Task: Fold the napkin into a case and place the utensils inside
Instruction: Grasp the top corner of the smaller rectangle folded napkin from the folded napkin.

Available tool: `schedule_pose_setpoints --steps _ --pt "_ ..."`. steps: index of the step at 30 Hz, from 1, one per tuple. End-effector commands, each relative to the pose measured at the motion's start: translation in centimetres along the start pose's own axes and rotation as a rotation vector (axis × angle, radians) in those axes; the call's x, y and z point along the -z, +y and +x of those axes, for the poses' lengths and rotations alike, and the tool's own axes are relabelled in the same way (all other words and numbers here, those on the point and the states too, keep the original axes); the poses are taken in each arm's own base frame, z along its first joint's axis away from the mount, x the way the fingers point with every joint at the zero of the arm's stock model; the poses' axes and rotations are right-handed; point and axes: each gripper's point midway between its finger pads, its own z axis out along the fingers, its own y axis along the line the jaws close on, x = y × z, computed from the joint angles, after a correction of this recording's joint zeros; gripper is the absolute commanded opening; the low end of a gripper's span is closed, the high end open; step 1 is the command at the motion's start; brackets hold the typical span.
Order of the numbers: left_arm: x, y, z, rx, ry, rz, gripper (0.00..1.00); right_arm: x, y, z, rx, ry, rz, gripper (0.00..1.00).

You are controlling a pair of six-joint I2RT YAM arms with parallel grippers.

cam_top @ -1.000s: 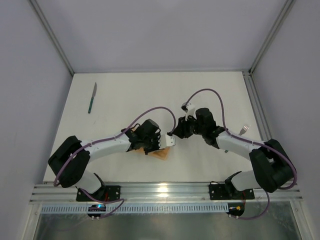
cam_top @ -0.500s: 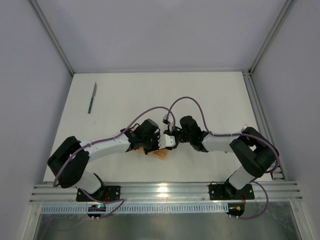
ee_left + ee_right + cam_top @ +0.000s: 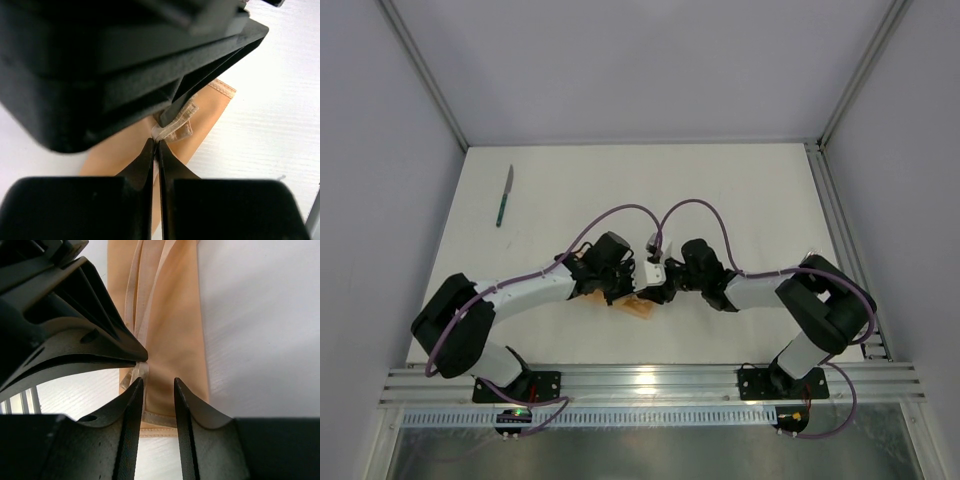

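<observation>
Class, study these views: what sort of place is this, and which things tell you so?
Probably a robotics lab test cell: a white table boxed in by plain grey panels, with a left arm and right arm bolted to a metal rail. Only a napkin, knife and fork suggest dining.

A plain peach-orange napkin [image 3: 175, 315] with paler stitched hems on the white tabletop [image 3: 740, 180]; near its far-left corner, a knife [image 3: 504, 196] with teal-green handle, silver blade.
</observation>
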Motion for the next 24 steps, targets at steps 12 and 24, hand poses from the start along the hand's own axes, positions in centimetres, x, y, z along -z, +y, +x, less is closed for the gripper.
schedule_pose_setpoints --steps 12,24 --pt "1.2 2.2 -1.6 0.056 -0.087 -0.034 0.00 0.0 0.7 -0.3 0.219 -0.079 0.044 0.39" --pt "1.1 2.6 -0.8 0.049 -0.059 -0.045 0.00 0.2 4.0 1.3 0.241 -0.072 -0.131 0.38"
